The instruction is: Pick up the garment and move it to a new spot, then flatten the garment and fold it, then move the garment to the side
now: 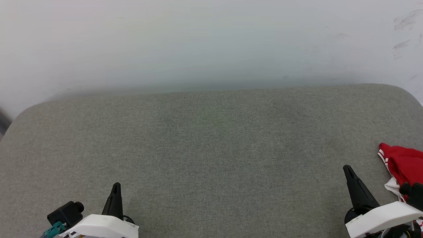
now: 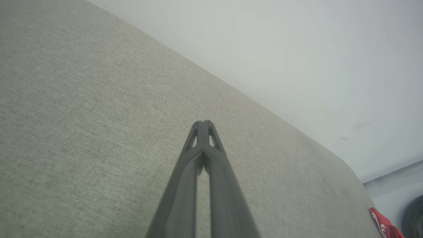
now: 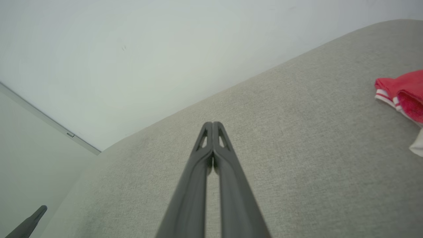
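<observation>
two grippers sit clenched, fingers pressed together with nothing between them: the left gripper low on the left of the grey cushion, the right gripper low on the right. the garment, red with white stripe trim, lies bunched at the cushion's right edge, just beside the right gripper.

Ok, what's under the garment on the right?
The garment lies bunched on the grey padded surface. Anything beneath its folds is covered, and the picture's edge cuts part of it off.
</observation>
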Robot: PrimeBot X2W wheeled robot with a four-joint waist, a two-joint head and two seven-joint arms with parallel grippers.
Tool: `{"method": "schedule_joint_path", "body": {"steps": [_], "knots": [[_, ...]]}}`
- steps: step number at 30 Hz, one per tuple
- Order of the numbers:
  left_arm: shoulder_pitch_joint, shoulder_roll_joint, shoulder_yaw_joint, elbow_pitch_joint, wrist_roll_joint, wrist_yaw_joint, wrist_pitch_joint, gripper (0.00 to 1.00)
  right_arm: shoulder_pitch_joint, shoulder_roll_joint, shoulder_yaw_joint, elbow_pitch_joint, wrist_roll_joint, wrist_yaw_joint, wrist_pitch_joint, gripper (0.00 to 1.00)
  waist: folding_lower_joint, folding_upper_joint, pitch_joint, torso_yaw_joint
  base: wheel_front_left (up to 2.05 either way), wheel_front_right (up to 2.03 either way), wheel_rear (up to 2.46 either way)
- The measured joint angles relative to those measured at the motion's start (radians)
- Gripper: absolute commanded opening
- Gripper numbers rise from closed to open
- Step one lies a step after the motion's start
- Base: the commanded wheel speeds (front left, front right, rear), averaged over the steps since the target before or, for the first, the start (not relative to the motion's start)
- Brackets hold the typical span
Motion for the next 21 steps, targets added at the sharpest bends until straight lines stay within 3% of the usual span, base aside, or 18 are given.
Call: {"method": "schedule_joint_path", "body": {"steps": [21], "knots": [[-0.034,-0.029,0.06,0.009,-0.258,-0.051,0.076,0.0,-0.044,0.011,-0.02,0.072,0.3,0.0,0.002,0.0,0.0,0.0,0.005,0.006,0.0,0.0,0.0]]}}
